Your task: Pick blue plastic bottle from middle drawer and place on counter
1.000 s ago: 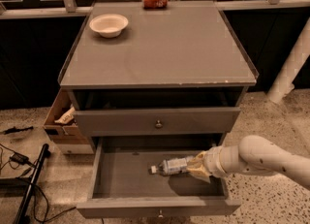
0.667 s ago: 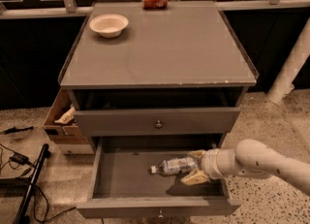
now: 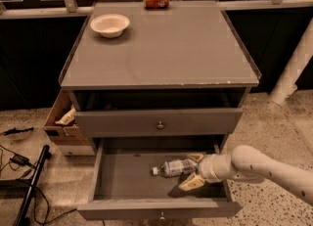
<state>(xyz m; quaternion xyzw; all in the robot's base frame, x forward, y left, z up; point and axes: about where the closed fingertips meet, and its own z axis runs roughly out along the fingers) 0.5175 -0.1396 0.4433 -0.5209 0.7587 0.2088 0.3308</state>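
Inside the grey middle drawer (image 3: pixel 122 173), near its right edge, the gripper (image 3: pixel 194 170) is holding its tan fingers (image 3: pixel 191 183) apart around the base of the clear blue plastic bottle (image 3: pixel 172 168). The bottle is lying sideways, white cap pointing left.

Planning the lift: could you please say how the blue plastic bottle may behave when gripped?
Lying sideways in the middle drawer, the blue plastic bottle may roll if nudged. Clear thin plastic: probably light, squashy. The gripper straddles its base end, jaws open.
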